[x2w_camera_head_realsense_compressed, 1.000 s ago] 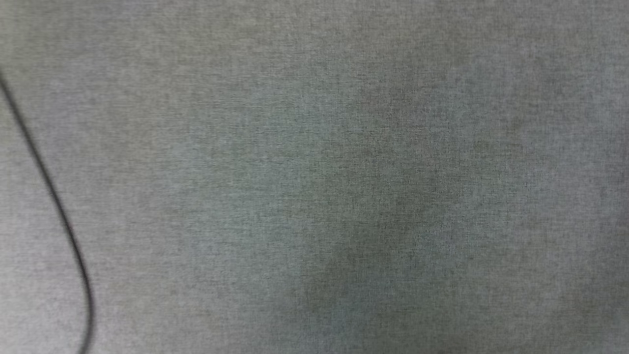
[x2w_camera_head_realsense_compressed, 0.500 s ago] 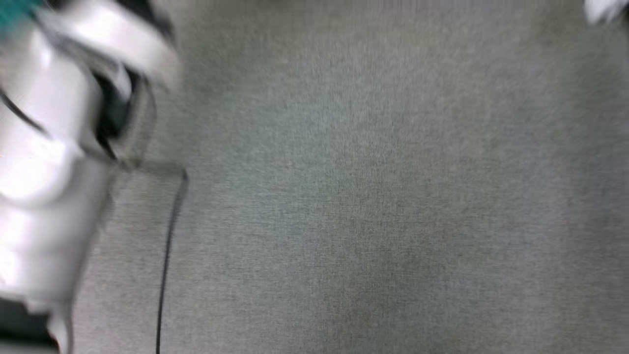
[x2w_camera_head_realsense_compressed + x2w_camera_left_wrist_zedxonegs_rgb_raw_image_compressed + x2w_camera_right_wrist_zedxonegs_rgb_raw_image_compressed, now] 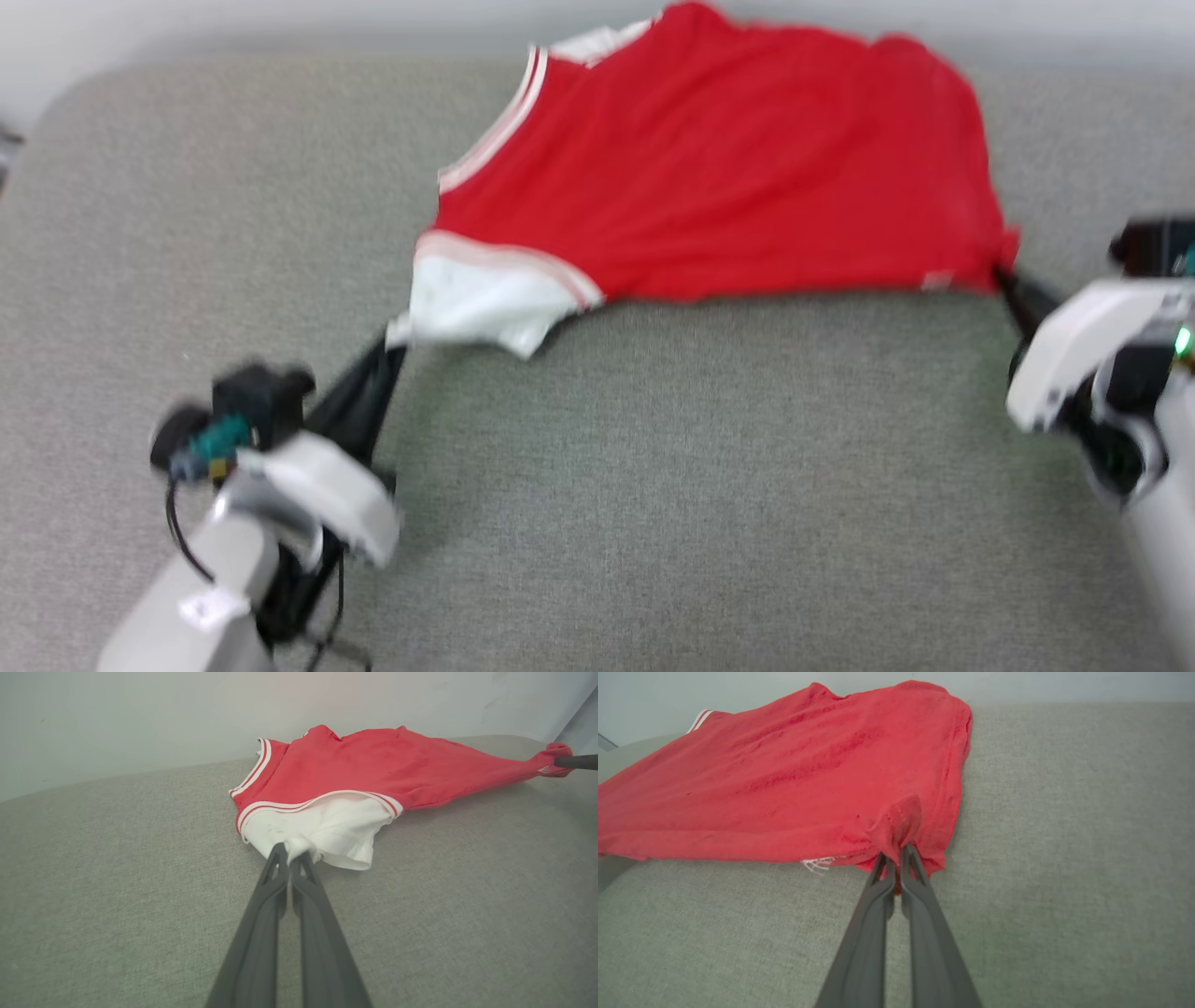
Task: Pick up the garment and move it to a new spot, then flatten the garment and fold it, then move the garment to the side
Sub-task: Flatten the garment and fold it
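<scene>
The garment (image 3: 719, 177), a red jersey with a white sleeve and striped trim, lies stretched across the far part of a grey cushioned surface (image 3: 653, 485). My left gripper (image 3: 397, 338) is shut on the white sleeve's edge, seen close in the left wrist view as the gripper (image 3: 292, 851) pinching the garment (image 3: 355, 779). My right gripper (image 3: 1004, 275) is shut on the red hem corner at the right; in the right wrist view the gripper (image 3: 894, 851) bunches the garment (image 3: 794, 774) fabric. The near hem hangs taut between both grippers.
A pale wall (image 3: 140, 714) rises directly behind the cushion's far edge. The cushion's rounded corner (image 3: 65, 103) is at the far left. The other arm's finger (image 3: 577, 761) shows at the right edge of the left wrist view.
The head camera has swung up: earlier it showed only grey fabric with a dark cable, then a blurred pale arm; now the garment and both grippers are in sight.
</scene>
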Robot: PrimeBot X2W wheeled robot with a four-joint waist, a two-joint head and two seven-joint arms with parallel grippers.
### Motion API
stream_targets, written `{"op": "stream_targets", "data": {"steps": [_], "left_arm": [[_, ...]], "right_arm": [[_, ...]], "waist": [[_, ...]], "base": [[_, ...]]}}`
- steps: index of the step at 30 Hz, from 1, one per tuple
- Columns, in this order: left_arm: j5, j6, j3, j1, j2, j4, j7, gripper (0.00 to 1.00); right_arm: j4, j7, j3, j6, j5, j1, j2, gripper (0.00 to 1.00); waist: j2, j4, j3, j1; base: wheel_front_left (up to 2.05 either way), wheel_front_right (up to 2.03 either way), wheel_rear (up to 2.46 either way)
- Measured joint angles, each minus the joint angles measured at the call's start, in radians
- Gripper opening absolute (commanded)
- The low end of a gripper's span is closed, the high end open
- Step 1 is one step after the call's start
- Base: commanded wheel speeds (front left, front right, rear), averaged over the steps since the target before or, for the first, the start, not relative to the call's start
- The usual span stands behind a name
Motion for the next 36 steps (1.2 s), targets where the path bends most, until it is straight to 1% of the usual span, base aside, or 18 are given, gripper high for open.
{"op": "stream_targets", "data": {"steps": [4, 7, 10, 16, 19, 25, 29, 32, 36], "left_arm": [[-0.025, 0.006, -0.021, 0.113, 0.023, -0.056, 0.033, 0.0], [-0.039, 0.005, -0.044, 0.19, 0.039, -0.101, 0.065, 0.0], [-0.059, 0.006, -0.056, 0.264, 0.064, -0.149, 0.09, 0.0], [-0.095, 0.015, -0.088, 0.392, 0.112, -0.268, 0.16, 0.0], [-0.141, 0.017, -0.095, 0.456, 0.129, -0.334, 0.2, 0.0], [-0.181, 0.03, -0.113, 0.548, 0.192, -0.449, 0.277, 0.0], [-0.221, 0.03, -0.133, 0.612, 0.22, -0.492, 0.319, 0.0], [-0.233, 0.03, -0.137, 0.639, 0.24, -0.518, 0.328, 0.0], [-0.229, 0.046, -0.103, 0.638, 0.243, -0.537, 0.292, 0.0]], "right_arm": [[-0.058, 0.069, 0.026, 0.0, 0.079, 0.131, -0.018, 0.0], [-0.102, 0.1, 0.012, 0.0, 0.137, 0.213, -0.053, 0.0], [-0.145, 0.128, -0.004, 0.0, 0.178, 0.286, -0.074, 0.0], [-0.229, 0.163, -0.041, 0.0, 0.207, 0.436, -0.095, 0.0], [-0.272, 0.176, -0.064, 0.0, 0.215, 0.504, -0.096, 0.0], [-0.377, 0.23, -0.118, 0.0, 0.23, 0.645, -0.111, 0.0], [-0.473, 0.329, -0.171, 0.0, 0.287, 0.754, -0.112, 0.0], [-0.564, 0.379, -0.223, 0.0, 0.313, 0.83, -0.111, 0.0], [-0.649, 0.415, -0.291, 0.0, 0.313, 0.893, -0.084, 0.0]], "waist": [[0.0, 0.001, -0.06, 0.0001], [0.0, 0.006, -0.104, 0.0001], [0.0, 0.01, -0.145, 0.0002], [0.0, 0.017, -0.214, 0.0002], [0.0, 0.022, -0.239, 0.0002], [0.0, 0.036, -0.271, 0.0002], [0.0, 0.039, -0.277, 0.0003], [0.0, 0.04, -0.275, 0.0003], [0.0, 0.041, -0.264, 0.0004]], "base": [[0.0, 0.0, 0.0], [0.0, 0.0, 0.0], [0.0, 0.0, 0.0], [0.0, 0.0, 0.0], [0.0, 0.0, 0.0], [0.0, 0.0, 0.0], [0.0, 0.0, 0.0], [0.0, 0.0, 0.0], [0.0, 0.0, 0.0]]}}
